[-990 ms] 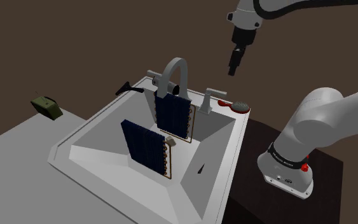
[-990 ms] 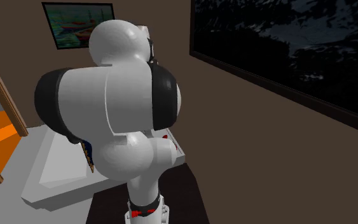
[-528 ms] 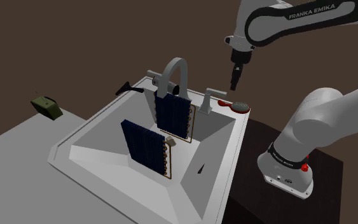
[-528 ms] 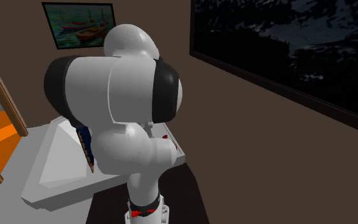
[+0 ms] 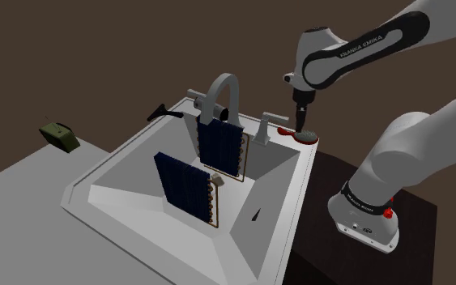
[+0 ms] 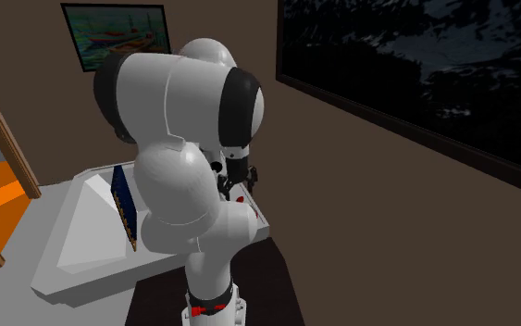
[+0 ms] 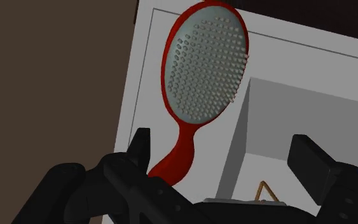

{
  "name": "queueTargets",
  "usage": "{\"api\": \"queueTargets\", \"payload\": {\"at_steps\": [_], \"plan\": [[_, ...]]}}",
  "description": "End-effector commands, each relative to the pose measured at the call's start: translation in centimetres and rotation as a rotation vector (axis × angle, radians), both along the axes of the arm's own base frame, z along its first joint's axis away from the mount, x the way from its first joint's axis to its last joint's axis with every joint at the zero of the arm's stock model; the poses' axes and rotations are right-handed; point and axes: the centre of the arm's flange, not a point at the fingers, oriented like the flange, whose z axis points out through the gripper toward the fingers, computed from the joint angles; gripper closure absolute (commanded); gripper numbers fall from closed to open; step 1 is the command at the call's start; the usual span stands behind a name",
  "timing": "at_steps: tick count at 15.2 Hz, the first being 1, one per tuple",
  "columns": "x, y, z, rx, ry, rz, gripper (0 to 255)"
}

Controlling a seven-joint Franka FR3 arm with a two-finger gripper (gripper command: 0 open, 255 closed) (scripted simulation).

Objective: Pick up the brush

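A red brush (image 7: 206,70) with an oval grey bristle pad lies on the back corner of the white sink's rim (image 5: 305,162), bristles up. In the shoulder view the brush (image 5: 306,135) sits just past the grey tap handle. My black gripper (image 5: 302,121) hangs straight above it, pointing down, close to the bristle pad. In the wrist view the gripper (image 7: 222,140) is open, its fingers (image 7: 140,147) standing well apart. The brush's red handle runs between them, nearer one finger, and neither touches it. The second exterior view has the gripper (image 6: 240,176) over a red patch of brush (image 6: 241,198).
A grey arched faucet (image 5: 223,93) stands at the sink's back rim. Two dark blue slatted panels (image 5: 220,146) stand upright in the basin. A small green object (image 5: 59,134) lies on the grey counter at the shoulder view's left. A black item (image 5: 159,112) rests on the rim's back corner.
The arm has swung down and the gripper has dropped from high above the sink to just over the brush. The fingers have stayed open. The brush has not moved.
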Motion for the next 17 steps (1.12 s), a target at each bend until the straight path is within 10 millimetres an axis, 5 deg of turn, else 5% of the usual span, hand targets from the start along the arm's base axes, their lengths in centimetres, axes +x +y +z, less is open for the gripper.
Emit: {"api": "queueTargets", "payload": {"at_steps": [1,10,11,17], "plan": [[-0.1,-1.1,-1.9,0.001,0.013,0.025,0],[-0.1,-1.1,-5.9,0.001,0.013,0.025,0],[-0.1,-1.0,-5.9,0.002,0.013,0.025,255],[-0.1,-1.0,-5.9,0.001,0.013,0.025,255]]}}
